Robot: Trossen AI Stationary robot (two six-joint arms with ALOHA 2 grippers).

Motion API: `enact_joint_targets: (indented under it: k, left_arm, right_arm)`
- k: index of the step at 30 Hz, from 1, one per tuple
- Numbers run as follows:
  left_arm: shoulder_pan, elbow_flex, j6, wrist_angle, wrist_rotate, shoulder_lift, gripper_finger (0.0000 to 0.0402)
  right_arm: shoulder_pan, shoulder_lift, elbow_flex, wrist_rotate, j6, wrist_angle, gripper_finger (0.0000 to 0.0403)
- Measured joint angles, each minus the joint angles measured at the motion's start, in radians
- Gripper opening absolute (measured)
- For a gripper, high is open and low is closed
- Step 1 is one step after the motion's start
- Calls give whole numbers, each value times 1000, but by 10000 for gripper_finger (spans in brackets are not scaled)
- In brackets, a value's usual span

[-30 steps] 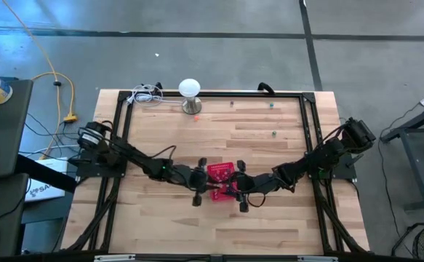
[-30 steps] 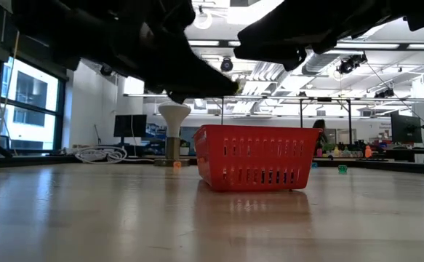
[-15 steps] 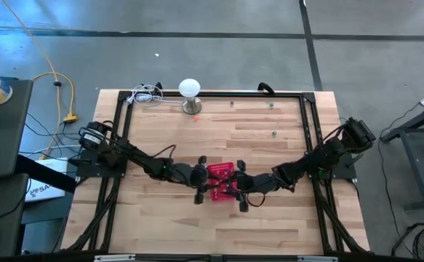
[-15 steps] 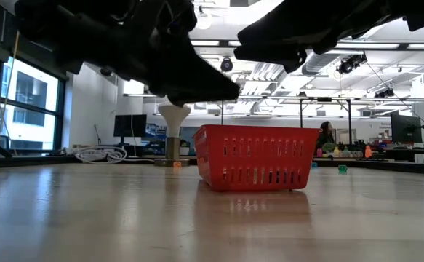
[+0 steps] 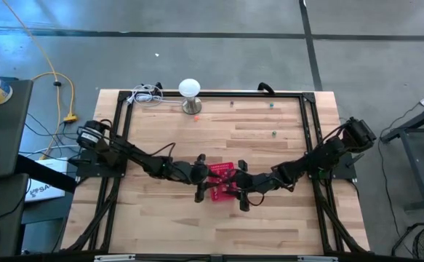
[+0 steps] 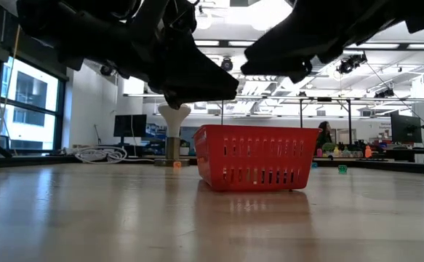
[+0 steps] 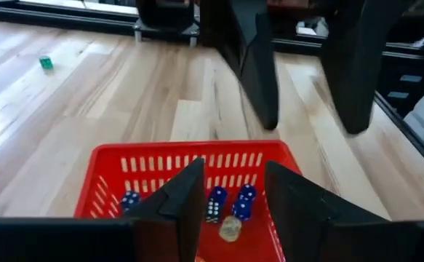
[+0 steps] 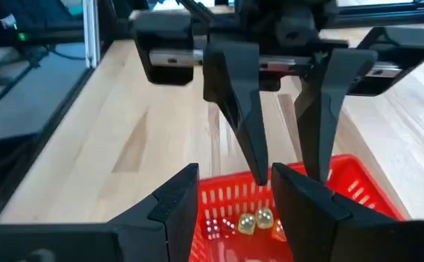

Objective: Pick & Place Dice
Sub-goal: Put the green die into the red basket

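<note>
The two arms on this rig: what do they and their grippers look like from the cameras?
Both arms are dark, slim and jointed. The left gripper and right gripper each carry two black, flat, wedge-shaped fingers tapering to narrow tips. A thin dark cable loops along the left arm. No markings are legible.
</note>
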Motion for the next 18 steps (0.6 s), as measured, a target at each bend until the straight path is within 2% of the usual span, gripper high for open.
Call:
enact_joint_targets:
  k: [5, 11, 13, 18]
  left_arm:
    - [-25, 0, -20, -97, 0, -50, 138]
    - [-74, 0, -33, -296, 0, -132, 138]
    - [-89, 0, -34, -337, 0, -147, 138]
    - [-112, 0, -46, -369, -1, -166, 138]
  right_arm:
    - [17, -38, 0, 9, 41, -117, 164]
    - [17, -141, 1, 108, 265, -438, 164]
    - [17, -165, 1, 184, 351, -569, 164]
    - [3, -169, 0, 473, 678, -908, 164]
